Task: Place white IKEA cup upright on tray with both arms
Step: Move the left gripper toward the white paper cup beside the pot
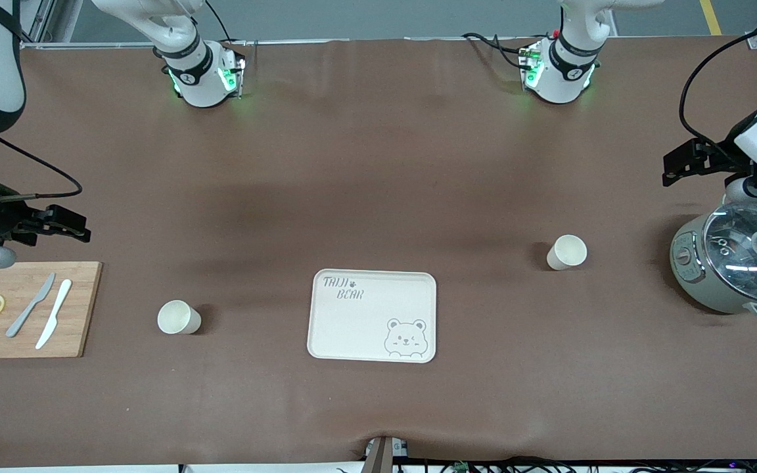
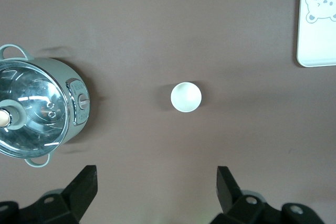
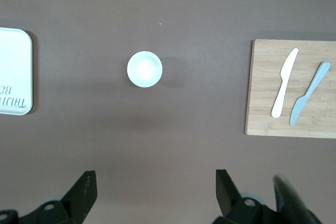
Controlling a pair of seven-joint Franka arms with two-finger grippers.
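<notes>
Each hand hangs released and empty, left hand [image 1: 669,169] above the worktop [image 1: 378,164] by the cooker [image 1: 736,266], right hand [image 1: 83,226] by the cutting board [image 1: 76,328], presumably so each takes its nearest upright cup [image 1: 567,252], [image 1: 177,317] to the bare tray [image 1: 359,328] between them.

We see a broad worktop [image 1: 378,164] covered in a matte brown sheet, faintly creased and wrinkled along the edge nearest the front camera. Soft overhead light leaves dull shadows across it. Past the worktop's top edge lies a grey floor [image 1: 385,16] with a yellow line [image 1: 710,16] painted on it.
</notes>
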